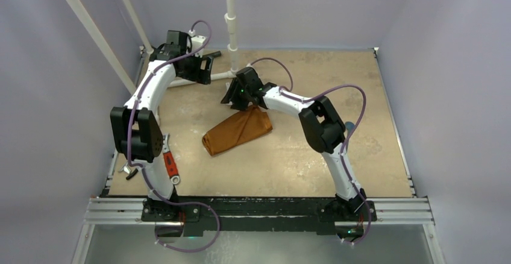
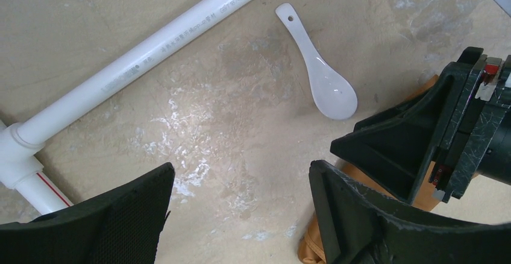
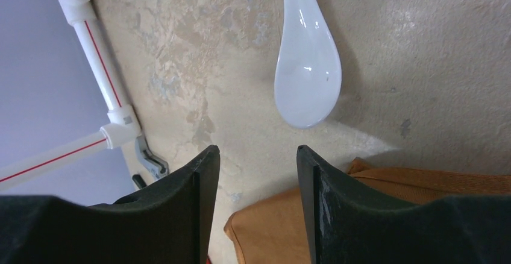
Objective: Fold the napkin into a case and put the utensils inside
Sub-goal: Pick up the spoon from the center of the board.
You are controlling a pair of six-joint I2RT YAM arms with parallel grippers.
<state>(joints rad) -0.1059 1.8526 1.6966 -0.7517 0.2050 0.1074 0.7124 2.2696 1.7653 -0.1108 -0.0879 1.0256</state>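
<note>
The rust-orange napkin (image 1: 237, 130) lies mid-table, folded into a long narrow case. Its end shows in the right wrist view (image 3: 271, 234) and in the left wrist view (image 2: 310, 246). The white spoon (image 3: 306, 71) lies bowl-up on the table just beyond that end; it also shows in the left wrist view (image 2: 319, 74). My right gripper (image 1: 236, 95) (image 3: 256, 152) is open and empty above the case's far end. My left gripper (image 1: 208, 70) (image 2: 241, 173) is open and empty over bare table beside it. A small teal bit (image 1: 349, 123) shows by the right elbow.
A white pipe frame (image 1: 231, 17) stands at the back; its bar (image 2: 150, 50) lies close to the spoon. A red-handled tool (image 1: 170, 164) and small black pliers (image 1: 129, 170) lie near the left arm's base. Walls close in the table on three sides.
</note>
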